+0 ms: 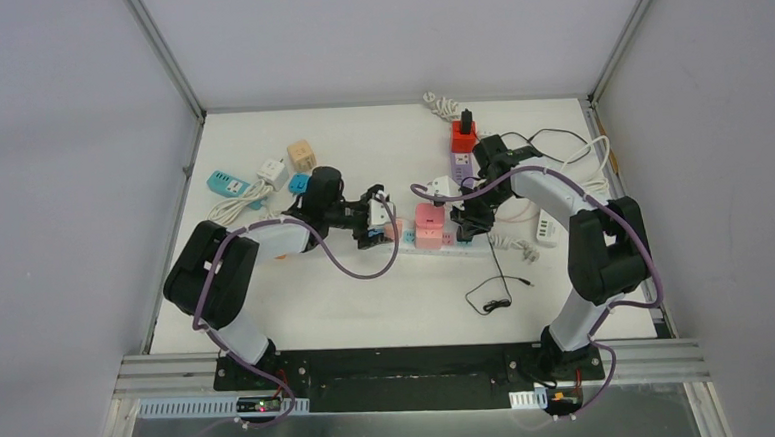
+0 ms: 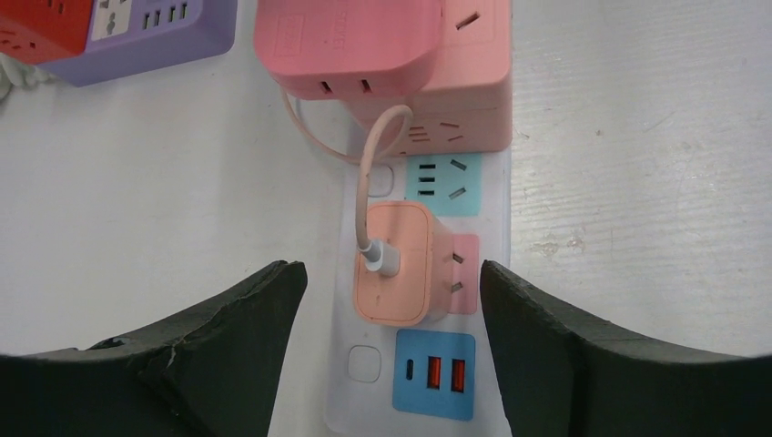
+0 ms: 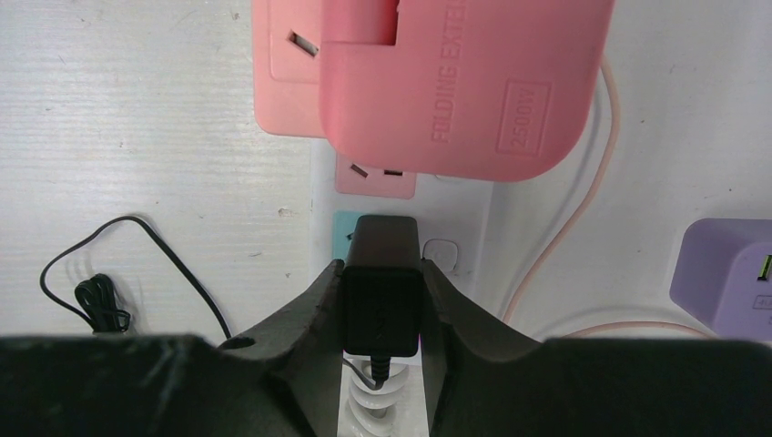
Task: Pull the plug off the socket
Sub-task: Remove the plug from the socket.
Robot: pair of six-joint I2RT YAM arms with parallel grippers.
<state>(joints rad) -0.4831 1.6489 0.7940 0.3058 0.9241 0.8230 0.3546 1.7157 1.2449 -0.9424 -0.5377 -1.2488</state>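
Grip: right hand (image 3: 380, 273) closed on black plug (image 3: 382, 241), seated in white power strip (image 3: 469, 218) on tabletop (image 3: 137, 118). Left hand (image 2: 390, 278), jaws wide, straddles peach plug (image 2: 396, 264) without contact. Both plugs appear fully seated; nothing is extracted, and the pull itself is left.

Robotics lab test cell, grey panel walls (image 1: 61, 176), aluminium frame rails (image 1: 167, 55), white table (image 1: 368, 310)
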